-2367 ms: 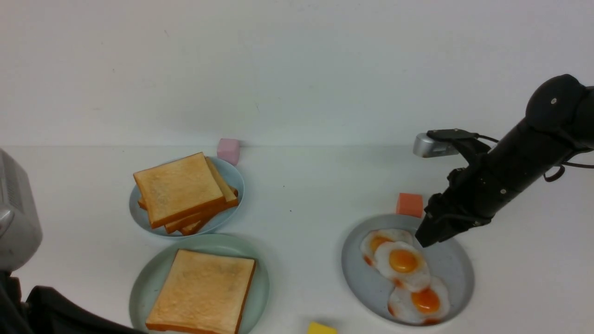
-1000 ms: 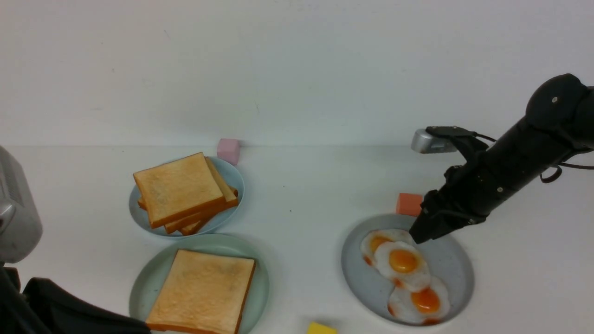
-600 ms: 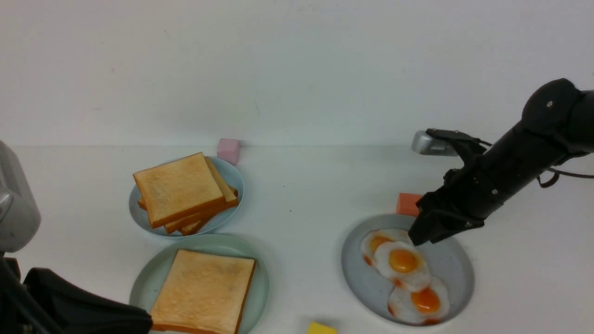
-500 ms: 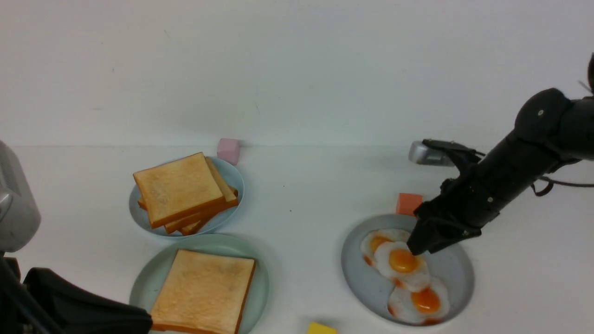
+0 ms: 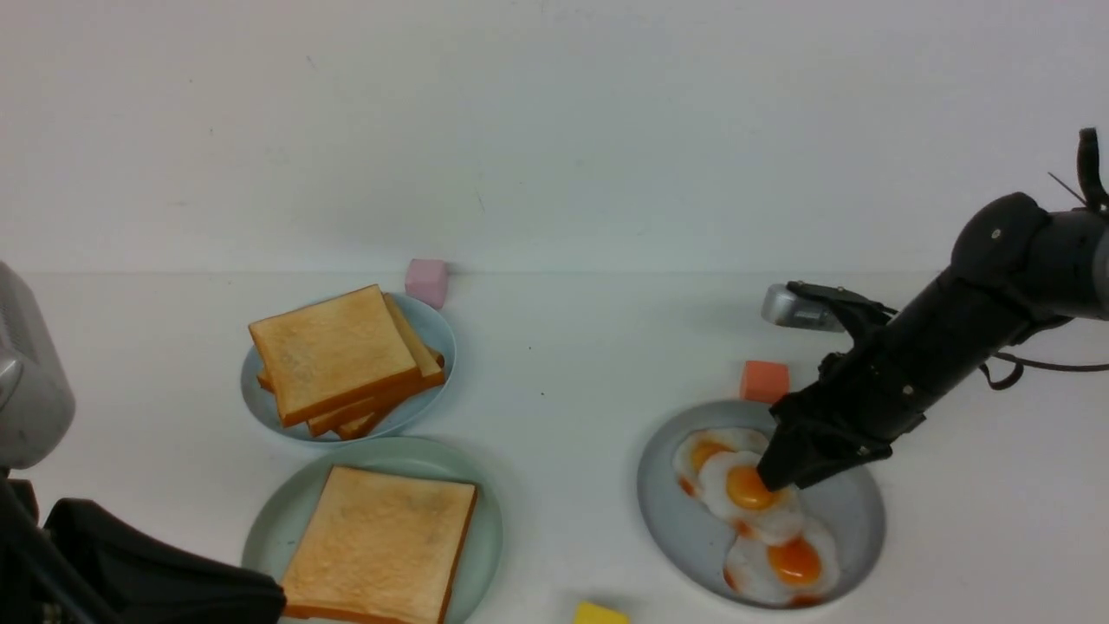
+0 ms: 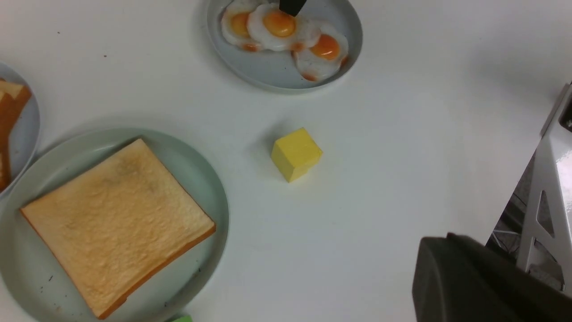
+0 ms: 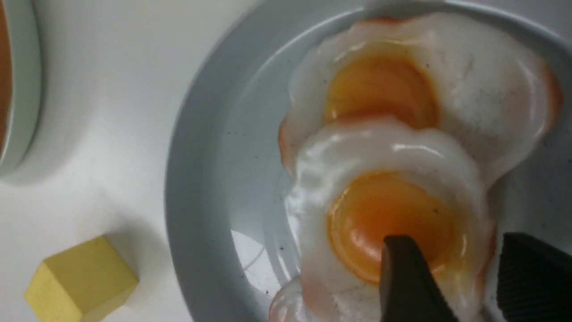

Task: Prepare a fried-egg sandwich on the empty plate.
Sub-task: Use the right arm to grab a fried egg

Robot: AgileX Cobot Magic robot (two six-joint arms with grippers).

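Note:
One toast slice (image 5: 377, 546) lies flat on the mint-green plate (image 5: 485, 555) at the front left; both also show in the left wrist view, slice (image 6: 116, 223) on plate (image 6: 196, 277). More toast slices (image 5: 338, 355) are stacked on the light-blue plate (image 5: 436, 334) behind it. Three fried eggs overlap on the grey-blue plate (image 5: 840, 503). My right gripper (image 5: 769, 478) is open and down on the middle egg (image 5: 736, 492). In the right wrist view (image 7: 456, 250) one finger rests on that egg's yolk (image 7: 384, 214), the other past its edge. My left gripper (image 5: 251, 598) is a dark shape at the front left; its jaws are hidden.
An orange cube (image 5: 764, 381) stands just behind the egg plate, close to my right arm. A yellow cube (image 5: 599, 614) sits at the front edge between the plates, also in the left wrist view (image 6: 296, 153). A pink cube (image 5: 426, 282) stands behind the toast stack.
My right gripper has come down onto the middle egg. My left arm has edged a little further into view.

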